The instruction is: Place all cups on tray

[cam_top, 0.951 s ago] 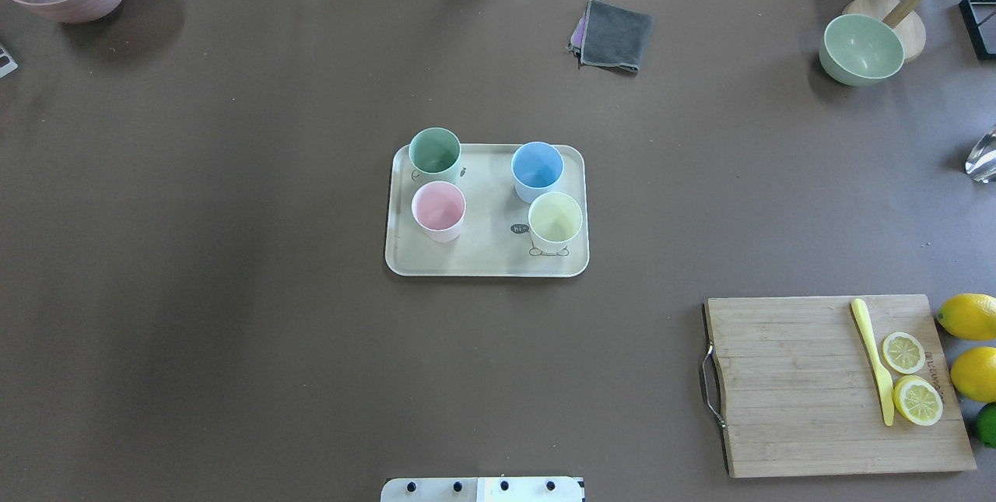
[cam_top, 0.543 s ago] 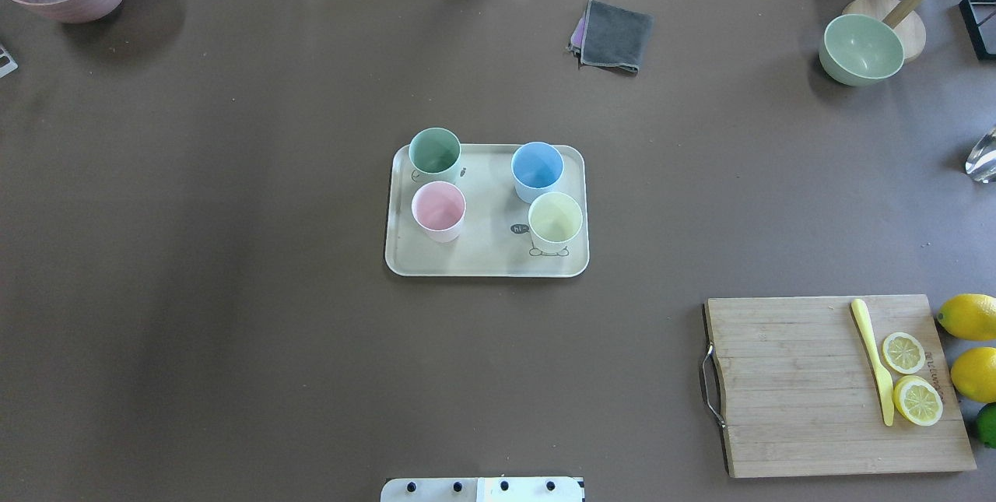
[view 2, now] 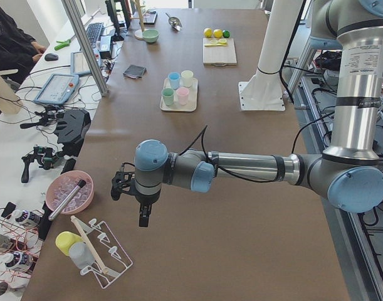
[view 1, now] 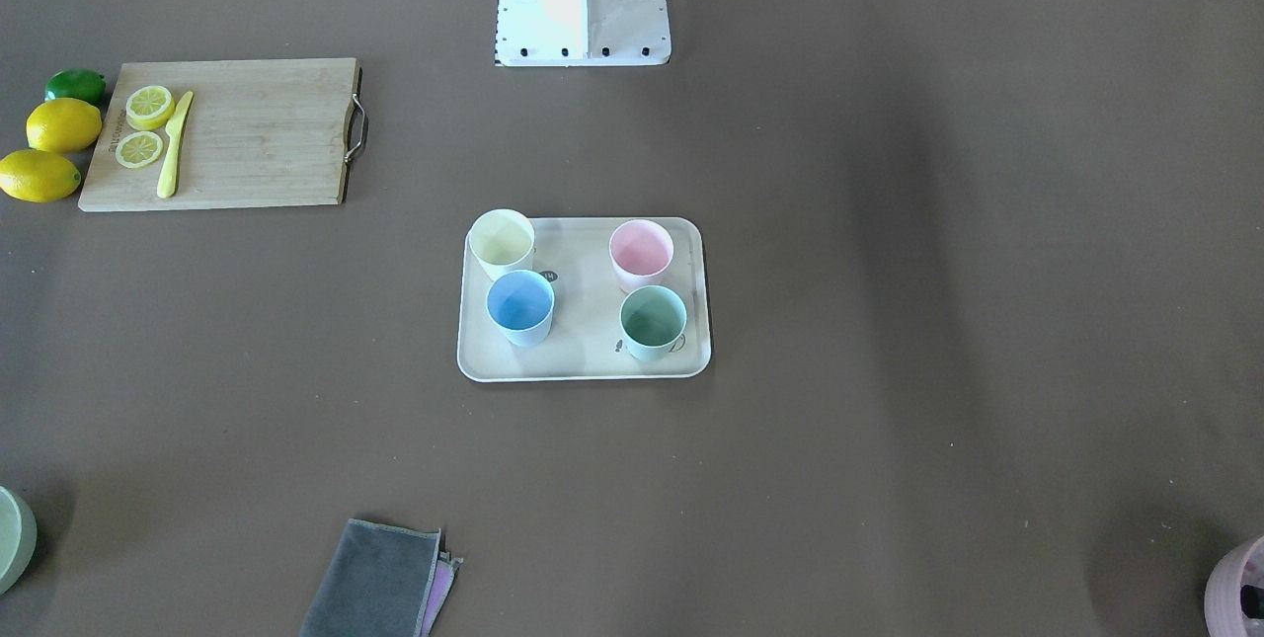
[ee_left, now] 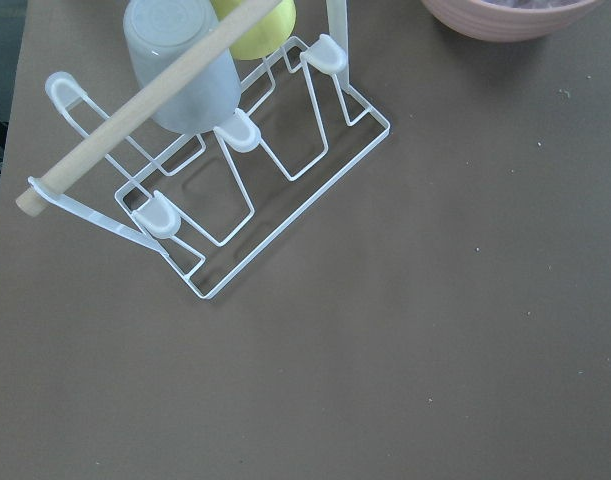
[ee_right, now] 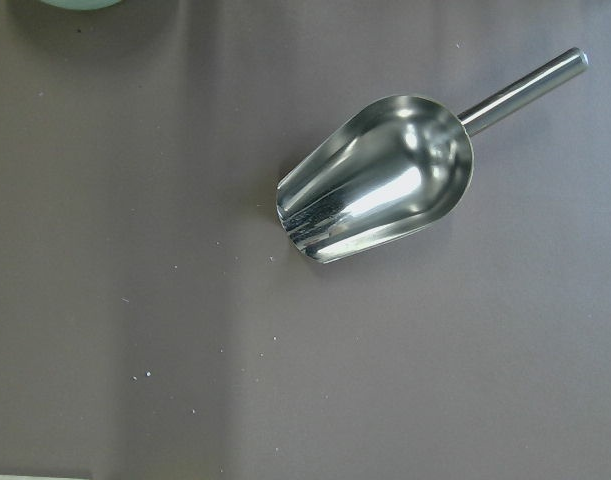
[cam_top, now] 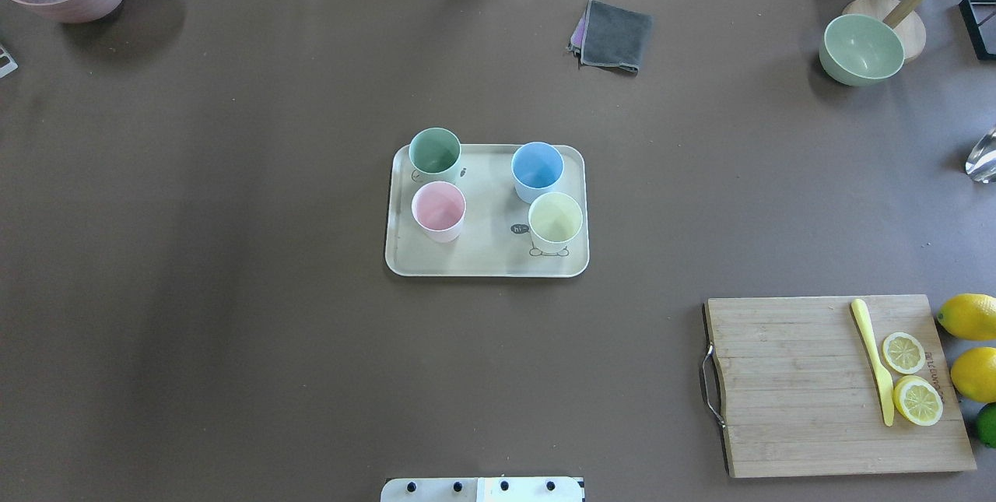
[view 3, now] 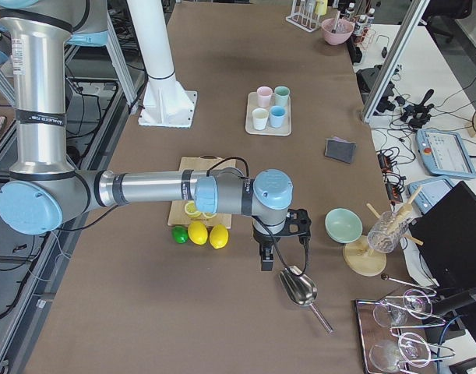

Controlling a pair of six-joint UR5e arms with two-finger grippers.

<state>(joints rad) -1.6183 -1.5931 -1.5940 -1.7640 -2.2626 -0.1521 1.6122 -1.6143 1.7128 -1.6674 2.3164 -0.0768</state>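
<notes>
You have all four cups standing on the tray, so by my reading the placing step is done and nothing is left to carry. The green cup sits at the tray's far left corner, with the pink cup just nearer on the same side. The blue cup stands at the far right, and the yellow cup is just beside it on the near side. The tray itself lies at the middle of the bench.

Each cup is upright with its mouth facing up and its long axis vertical. None is tipped, and none hangs over the rim. The tray's long side runs left to right across the bench.

Both arms are parked well away from the tray. The left gripper hangs over the left end of the bench, and its wrist camera looks down on a white wire rack. The right gripper hangs over the right end, above a metal scoop. Only the side cameras show them, so you cannot tell whether either pair of jaws is open or closed.

The next move, if any, asks only that you check the four cups and keep both arms clear of the tray.
</notes>
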